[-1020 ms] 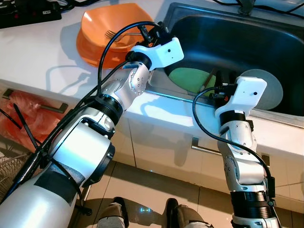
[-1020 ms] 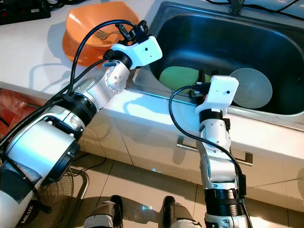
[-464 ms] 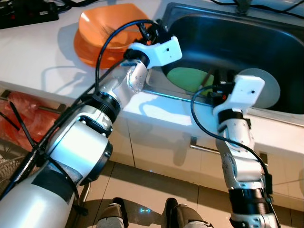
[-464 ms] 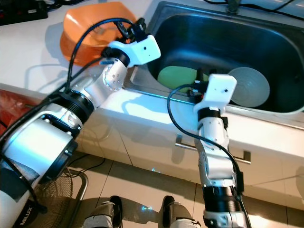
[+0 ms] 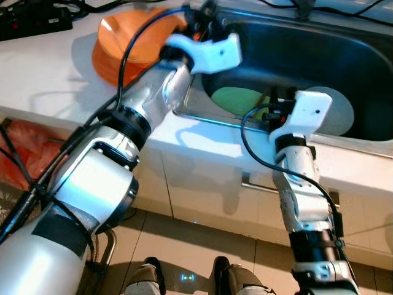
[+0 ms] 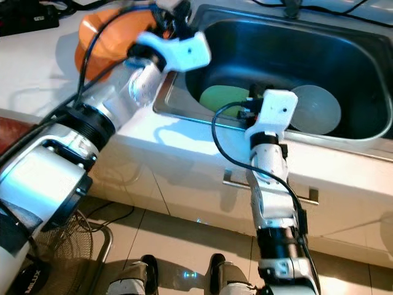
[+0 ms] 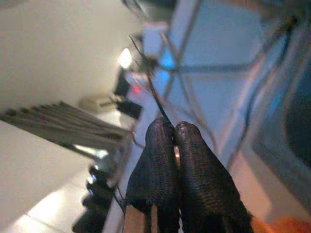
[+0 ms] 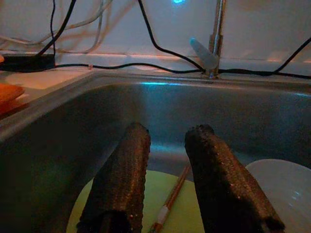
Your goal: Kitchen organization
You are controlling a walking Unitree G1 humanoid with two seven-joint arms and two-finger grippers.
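**Two robot arms reach over a kitchen sink**

In the left eye view a dark steel sink (image 5: 368, 80) fills the upper right of the frame, set in a white counter (image 5: 49, 74). On its floor lie a green plate (image 5: 236, 101) and, to its right, a white plate (image 5: 341, 117).

An orange bowl (image 5: 120, 43) sits on the counter at upper left, just beside the sink. The left arm, blurred, stretches across it toward the top of the frame.

The left wrist view shows what the head views hide: the left gripper (image 7: 174, 131) has its black fingers pressed together with a fork between them, before a pale wall strung with cables.

The right wrist view looks into the basin. The right gripper (image 8: 167, 133) hangs narrowly parted and empty above the green plate, where a wooden chopstick (image 8: 170, 199) rests. A tap (image 8: 214, 43) stands behind.
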